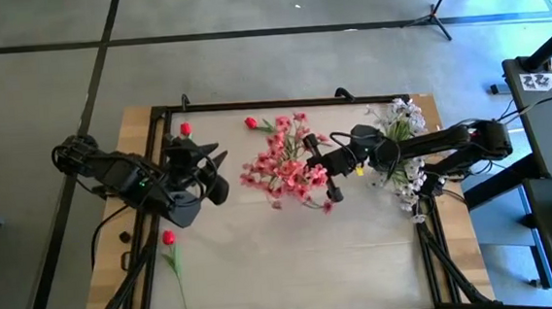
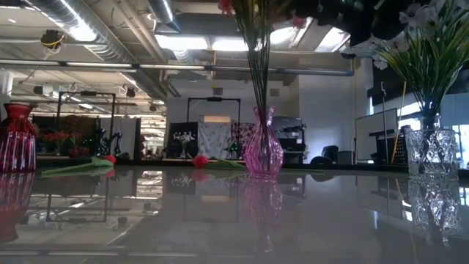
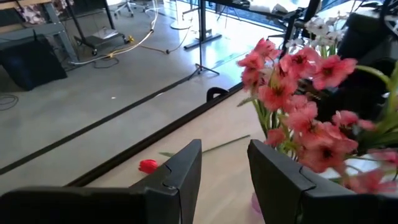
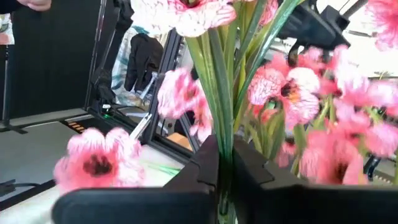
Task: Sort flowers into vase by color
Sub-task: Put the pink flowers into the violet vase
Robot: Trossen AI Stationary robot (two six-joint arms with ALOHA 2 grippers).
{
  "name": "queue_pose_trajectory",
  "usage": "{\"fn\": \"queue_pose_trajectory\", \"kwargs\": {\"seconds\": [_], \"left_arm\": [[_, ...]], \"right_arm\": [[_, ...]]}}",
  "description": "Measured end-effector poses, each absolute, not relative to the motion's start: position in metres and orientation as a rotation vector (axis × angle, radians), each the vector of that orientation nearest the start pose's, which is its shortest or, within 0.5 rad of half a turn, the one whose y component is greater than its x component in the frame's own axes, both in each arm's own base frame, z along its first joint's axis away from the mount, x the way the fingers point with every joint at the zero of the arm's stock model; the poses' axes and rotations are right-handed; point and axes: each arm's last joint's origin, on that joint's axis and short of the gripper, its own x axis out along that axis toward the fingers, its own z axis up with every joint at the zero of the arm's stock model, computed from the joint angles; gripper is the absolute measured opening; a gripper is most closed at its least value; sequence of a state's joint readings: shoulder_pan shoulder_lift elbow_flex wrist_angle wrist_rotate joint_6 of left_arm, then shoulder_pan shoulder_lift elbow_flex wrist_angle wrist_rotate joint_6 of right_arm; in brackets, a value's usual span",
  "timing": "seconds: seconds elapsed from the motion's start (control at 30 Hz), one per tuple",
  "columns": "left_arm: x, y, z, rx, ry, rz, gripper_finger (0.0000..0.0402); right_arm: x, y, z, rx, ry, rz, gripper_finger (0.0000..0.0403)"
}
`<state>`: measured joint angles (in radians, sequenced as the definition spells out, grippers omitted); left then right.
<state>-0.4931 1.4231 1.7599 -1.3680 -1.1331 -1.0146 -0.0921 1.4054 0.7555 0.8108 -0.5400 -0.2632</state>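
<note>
The pink flowers (image 1: 282, 169) stand as a bunch in a pink glass vase (image 2: 262, 152) at mid-table. My right gripper (image 4: 225, 149) reaches in from the right and is shut on their green stems. The white flowers (image 1: 401, 131) stand in a clear cut-glass vase (image 2: 432, 150) at the right. Red buds lie flat on the table: two at the far edge (image 1: 250, 122) (image 1: 185, 129) and one near left (image 1: 168, 237). A red vase (image 2: 16, 136) stands at the left. My left gripper (image 3: 225, 158) hovers open over the left side, pointing toward the pink bunch. My right gripper pinches the bundled green stems (image 4: 222, 124) of the pink flowers between its two fingers, just below the blossoms. The fingers come level from the table's right and lie across the stems. The stems stand upright, with their lower ends in the pink vase (image 2: 262, 139).
A black frame (image 1: 282, 103) borders the tabletop. Free table surface lies toward the near edge, in front of the vases. The near-left red bud's thin stem (image 1: 179, 278) runs toward the near edge. Tripod legs and cables are on the floor beyond the far edge.
</note>
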Motion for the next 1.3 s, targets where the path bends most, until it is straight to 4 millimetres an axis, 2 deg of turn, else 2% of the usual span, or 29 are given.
{"fn": "queue_pose_trajectory", "kwargs": {"seconds": [0.33,0.6,1.03,1.3], "left_arm": [[0.216,-0.094,0.434,-0.184,0.339,0.810,0.0130],[0.216,-0.094,0.433,-0.211,0.352,0.798,0.0130],[0.217,-0.090,0.433,-0.207,0.354,0.817,0.0130],[0.217,-0.090,0.433,-0.206,0.356,0.816,0.0130]], "right_arm": [[0.302,-0.013,0.270,-0.293,-0.170,0.408,0.0009],[0.285,-0.014,0.247,-0.273,-0.218,0.323,0.0010],[0.285,-0.016,0.234,-0.192,-0.103,0.272,0.0065],[0.284,-0.016,0.243,-0.160,-0.076,0.270,0.0142]]}}
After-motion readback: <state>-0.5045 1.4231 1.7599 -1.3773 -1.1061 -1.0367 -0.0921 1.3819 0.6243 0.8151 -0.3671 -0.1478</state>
